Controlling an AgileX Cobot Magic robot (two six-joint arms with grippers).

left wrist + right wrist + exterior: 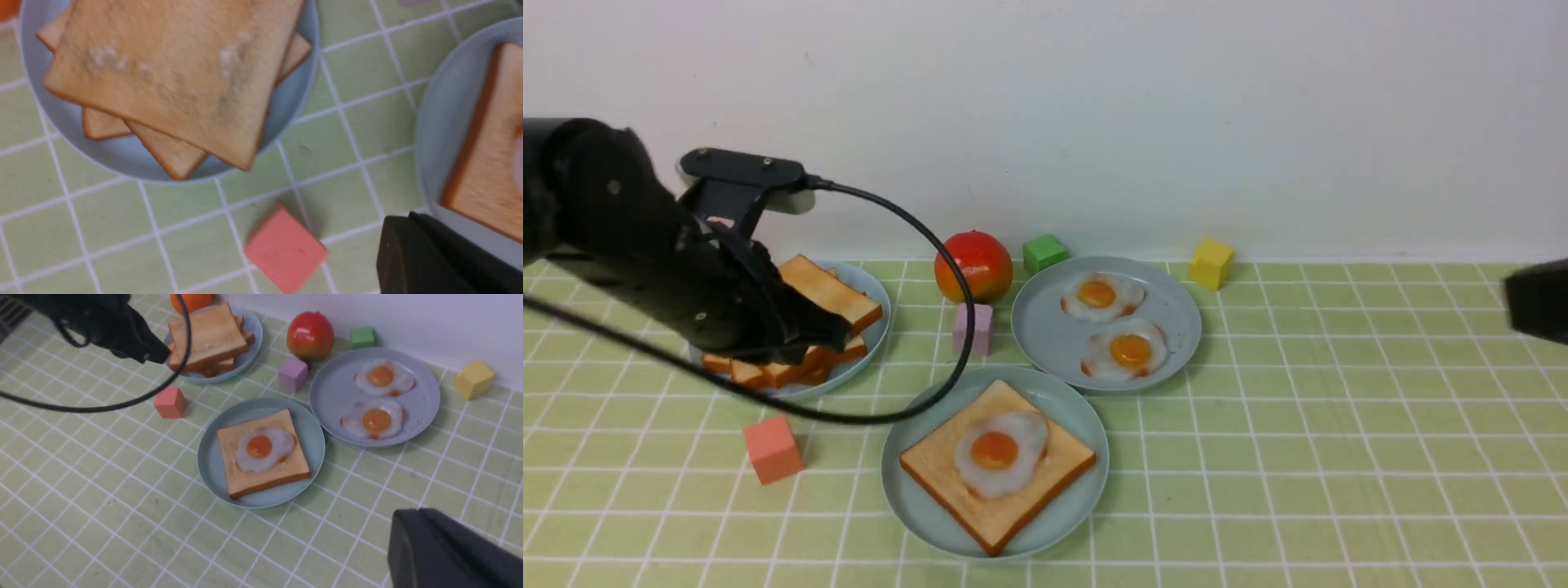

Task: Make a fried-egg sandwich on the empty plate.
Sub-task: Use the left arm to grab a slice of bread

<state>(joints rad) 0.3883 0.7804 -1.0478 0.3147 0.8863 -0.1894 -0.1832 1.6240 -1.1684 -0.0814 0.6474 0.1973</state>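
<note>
**Egg on toast, both grippers empty**

The plate (915, 498) sits near, at the middle of the desk (1339, 457). It carries one toast slice (939, 478) with the fried egg (999, 452) lying uncovered on top. The left gripper (833, 331), jaws pressed together on nothing, hovers just beside the toast stack (837, 298) on the far-left plate (882, 322). The right gripper (412, 543), likewise pressed together and empty, hangs at the right, well apart from the food.

Open worktop (1339, 457) stretches right of the egg plate (1045, 327); on the left, a pink cube (773, 448) and a looping black cable (849, 421) crowd the toast stack (837, 298).
</note>
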